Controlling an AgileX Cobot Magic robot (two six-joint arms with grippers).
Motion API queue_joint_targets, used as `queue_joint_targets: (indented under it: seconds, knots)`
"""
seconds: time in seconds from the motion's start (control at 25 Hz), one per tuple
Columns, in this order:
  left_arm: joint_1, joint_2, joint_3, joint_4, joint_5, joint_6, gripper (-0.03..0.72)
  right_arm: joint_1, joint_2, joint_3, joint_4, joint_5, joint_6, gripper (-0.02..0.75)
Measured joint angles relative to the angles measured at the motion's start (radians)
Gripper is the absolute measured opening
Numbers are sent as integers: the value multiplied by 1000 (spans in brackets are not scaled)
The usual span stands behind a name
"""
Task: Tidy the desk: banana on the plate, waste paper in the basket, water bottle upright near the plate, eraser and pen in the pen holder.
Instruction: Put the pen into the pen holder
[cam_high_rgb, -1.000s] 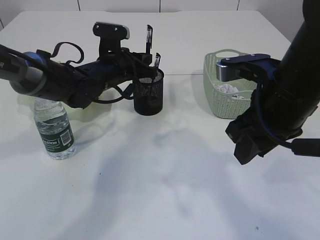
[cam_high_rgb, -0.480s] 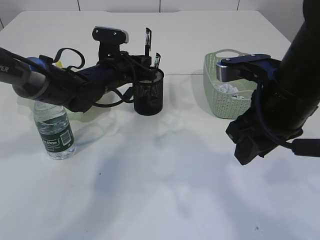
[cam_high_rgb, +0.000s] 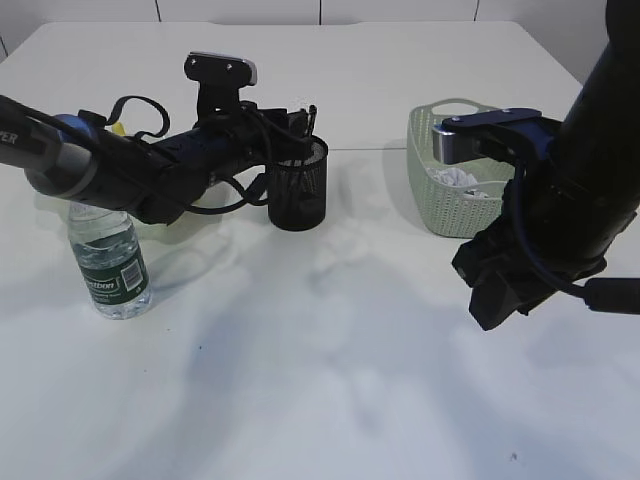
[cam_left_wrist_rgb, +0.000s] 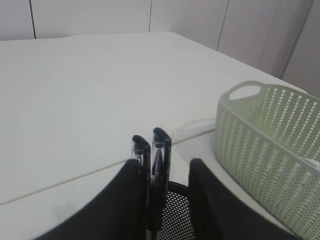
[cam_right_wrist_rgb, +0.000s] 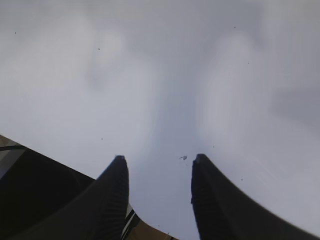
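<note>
Count of things on the white table

One mesh pen holder with two pens standing in it; one green basket holding at least one piece of crumpled paper; one water bottle, upright; two robot arms, each with one gripper: left gripper, right gripper. Something yellow shows behind the left arm; its count cannot be told.

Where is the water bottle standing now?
In the exterior view, the water bottle stands upright at the left, just below the left arm and left of the pen holder.
</note>
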Motion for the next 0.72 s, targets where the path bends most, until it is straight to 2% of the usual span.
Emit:
queue_joint_targets:
  seconds: [0.56, 0.72]
  knots:
    - [0, -7, 0, 0, 6, 0, 239, 0, 0, 0, -7, 1, -2, 318]
    - [0, -42, 0, 0, 59, 0, 240, 0, 0, 0, -16, 1, -2, 318]
